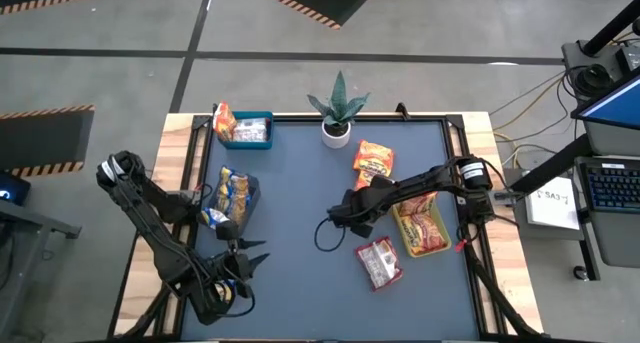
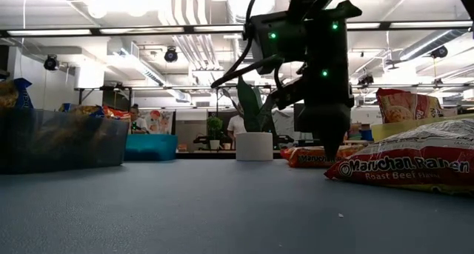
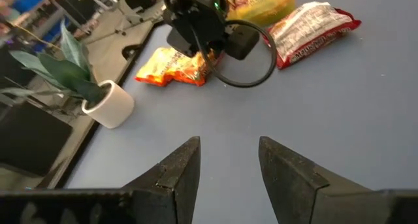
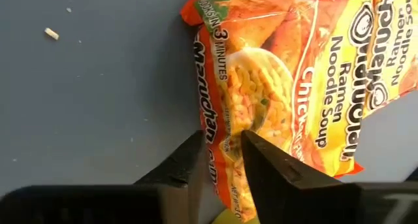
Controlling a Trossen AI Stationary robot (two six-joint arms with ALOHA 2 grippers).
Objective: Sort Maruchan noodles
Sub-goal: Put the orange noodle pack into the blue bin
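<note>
The right gripper (image 4: 219, 160) closes its narrowed fingers over the edge of an orange chicken packet (image 1: 374, 160) lying flat near the potted plant (image 1: 337, 111), its long axis running away from the jaws. The left gripper (image 3: 227, 168) waits half-open, well apart. The yellow-green bin (image 1: 424, 226) apparently holds orange packets; the blue bin (image 1: 245, 129) holds more; a red-and-white packet (image 1: 379, 262) lies loose.

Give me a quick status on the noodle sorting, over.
Right gripper pinching edge of orange chicken ramen packet on table. Left gripper open, empty, hovering near its side. Red roast beef packet loose nearby. Nothing blocking.
</note>
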